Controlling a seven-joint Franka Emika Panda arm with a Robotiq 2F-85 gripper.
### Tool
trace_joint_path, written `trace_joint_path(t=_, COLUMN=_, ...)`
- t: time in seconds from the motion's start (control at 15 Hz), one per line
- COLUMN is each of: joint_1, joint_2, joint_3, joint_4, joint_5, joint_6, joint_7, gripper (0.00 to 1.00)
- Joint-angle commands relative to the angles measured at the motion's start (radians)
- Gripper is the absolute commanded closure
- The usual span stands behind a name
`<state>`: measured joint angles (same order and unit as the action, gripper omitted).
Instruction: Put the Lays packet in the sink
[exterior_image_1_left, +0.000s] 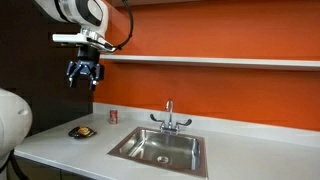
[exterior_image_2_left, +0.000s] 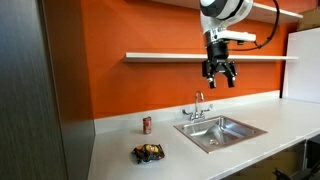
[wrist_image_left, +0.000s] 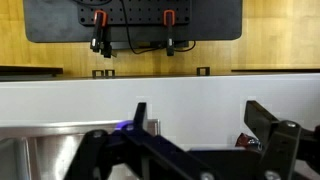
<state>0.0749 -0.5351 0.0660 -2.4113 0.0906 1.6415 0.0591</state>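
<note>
The Lays packet (exterior_image_1_left: 82, 131), dark with yellow, lies flat on the white counter left of the sink; it also shows in an exterior view (exterior_image_2_left: 148, 152). The steel sink (exterior_image_1_left: 160, 148) is set into the counter and shows in both exterior views (exterior_image_2_left: 222, 131). My gripper (exterior_image_1_left: 84, 78) hangs high above the counter, well above the packet, open and empty; it also shows in an exterior view (exterior_image_2_left: 220, 78). In the wrist view the fingers (wrist_image_left: 200, 120) are spread apart with nothing between them, and part of the sink (wrist_image_left: 40, 160) shows at lower left.
A small red can (exterior_image_1_left: 113, 116) stands by the orange wall between packet and sink, also in an exterior view (exterior_image_2_left: 147, 124). A faucet (exterior_image_1_left: 169, 115) rises behind the sink. A white shelf (exterior_image_1_left: 220, 61) runs along the wall.
</note>
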Motion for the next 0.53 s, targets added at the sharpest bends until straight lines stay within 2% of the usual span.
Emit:
trace_joint_path(t=0.0, joint_1=-0.004, joint_2=0.000, joint_3=0.003, joint_4=0.001, joint_5=0.001, joint_6=-0.002, joint_7=-0.002, gripper=0.00)
trace_joint_path(t=0.47, joint_1=0.004, joint_2=0.013, joint_3=0.010, joint_4=-0.003, joint_5=0.008, joint_6=0.029, joint_7=-0.007, gripper=0.00)
